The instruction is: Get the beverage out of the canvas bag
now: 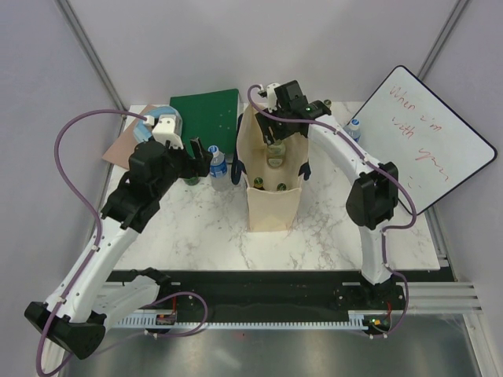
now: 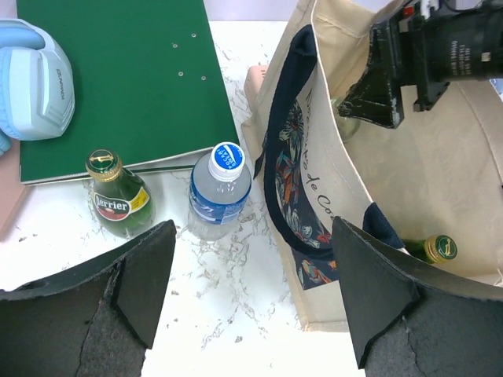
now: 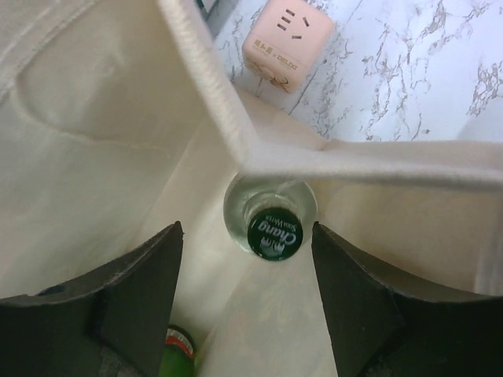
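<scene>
The cream canvas bag with navy handles stands upright mid-table. Inside it a clear glass beverage bottle with a dark green Chang cap stands upright. A green bottle with a red-ringed cap stands beside it, and a gold-capped green bottle shows in the left wrist view. My right gripper hangs open inside the bag's mouth, its fingers on either side of and above the Chang cap, not touching it. My left gripper is open over bare table just left of the bag.
Outside the bag, left of it, stand a green Perrier bottle and a blue-labelled water bottle. Behind them lie a green book and a pale blue device. A pink power cube sits behind the bag. A whiteboard leans at right.
</scene>
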